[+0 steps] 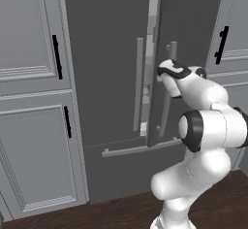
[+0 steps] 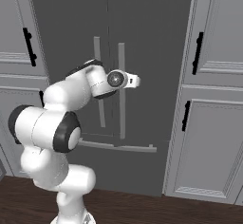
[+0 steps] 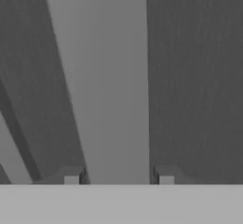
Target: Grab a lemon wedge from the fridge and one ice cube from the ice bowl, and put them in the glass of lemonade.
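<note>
The pincer [image 3: 118,180], spread, straddles the right door's handle [image 3: 111,80] of the fridge [image 1: 106,53], door slightly ajar at 12 o'clock. Best to close squarely on the bar, then pull along the hinge's arc.

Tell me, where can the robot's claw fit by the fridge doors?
The claw already straddles the right door's pale handle, one finger on each side. It is tight between the two upright handles. Roomier bare patches: the left fridge door between its handle and the cabinet, and the right door out toward the right cabinet.
</note>
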Tool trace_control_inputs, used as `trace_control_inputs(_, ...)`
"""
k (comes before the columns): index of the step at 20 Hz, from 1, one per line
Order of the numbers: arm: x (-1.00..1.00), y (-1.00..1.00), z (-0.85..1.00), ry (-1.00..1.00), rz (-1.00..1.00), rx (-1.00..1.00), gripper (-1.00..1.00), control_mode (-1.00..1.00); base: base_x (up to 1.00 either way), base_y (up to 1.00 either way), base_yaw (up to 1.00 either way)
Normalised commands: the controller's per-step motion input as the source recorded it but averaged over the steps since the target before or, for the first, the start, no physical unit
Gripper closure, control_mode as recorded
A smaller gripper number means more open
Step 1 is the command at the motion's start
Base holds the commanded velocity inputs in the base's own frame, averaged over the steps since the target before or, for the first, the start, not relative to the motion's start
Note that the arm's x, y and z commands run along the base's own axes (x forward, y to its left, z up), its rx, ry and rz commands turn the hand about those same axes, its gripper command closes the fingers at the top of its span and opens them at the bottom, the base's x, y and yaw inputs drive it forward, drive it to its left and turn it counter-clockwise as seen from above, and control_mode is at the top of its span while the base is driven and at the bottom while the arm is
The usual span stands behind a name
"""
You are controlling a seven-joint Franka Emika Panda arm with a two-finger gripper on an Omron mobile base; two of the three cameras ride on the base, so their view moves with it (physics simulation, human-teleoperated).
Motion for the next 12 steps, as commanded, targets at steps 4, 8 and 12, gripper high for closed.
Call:
trace_control_inputs(4, -1.00, -0.96, 0.41, 0.00, 0.00, 0.13, 1.00, -1.00, 0.00, 0.00, 0.00)
trace_control_inputs(8, -0.97, -0.95, 0.46, 0.00, 0.00, 0.14, 1.00, -1.00, 0.00, 0.00, 0.00)
trace_control_inputs(12, -0.74, -0.78, 0.45, 0.00, 0.00, 0.13, 1.00, -1.00, 0.00, 0.00, 0.00)
